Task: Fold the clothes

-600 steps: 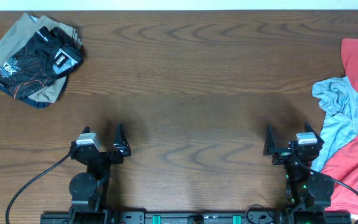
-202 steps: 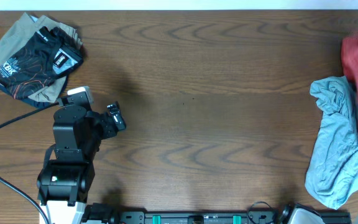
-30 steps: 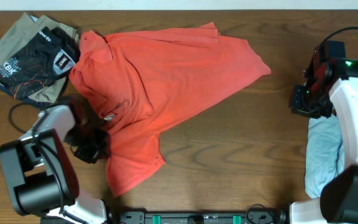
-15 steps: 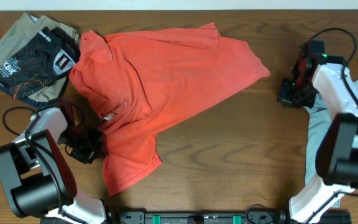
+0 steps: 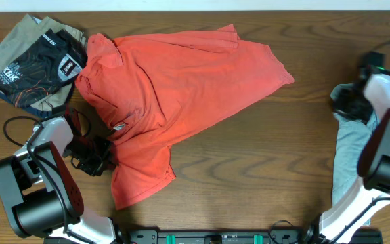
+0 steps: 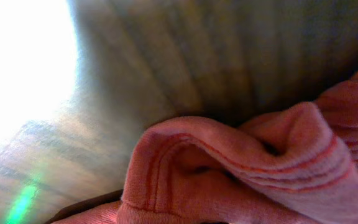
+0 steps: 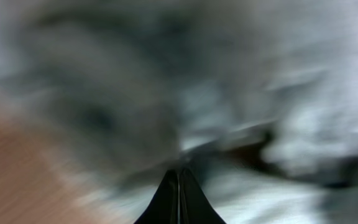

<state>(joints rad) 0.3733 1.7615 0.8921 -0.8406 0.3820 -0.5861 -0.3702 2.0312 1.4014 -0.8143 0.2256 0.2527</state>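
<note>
The clothes lie in three places. A large coral-red T-shirt point(image 5: 181, 81) is spread crumpled over the table's left and middle. My left gripper point(image 5: 99, 154) sits at its lower left edge, shut on the hem. In the left wrist view that red hem point(image 6: 229, 180) bunches right against the camera and hides the jaws. A light blue-grey shirt point(image 5: 351, 169) lies crumpled at the right edge. My right gripper point(image 5: 347, 103) is over its top end. Its fingers point(image 7: 179, 171) are shut together, with blurred grey-blue cloth point(image 7: 291, 124) just beyond them.
Tan and black printed pieces point(image 5: 36, 64) are piled at the back left corner, touching the red shirt's collar end. Bare wooden tabletop point(image 5: 263, 169) lies between the red shirt and the blue-grey shirt. A black cable point(image 5: 15, 125) loops near the left arm.
The right gripper swung left, then back right onto the blue-grey shirt's top end, and its jaws closed. The left gripper shifted slightly, still holding the red hem.
</note>
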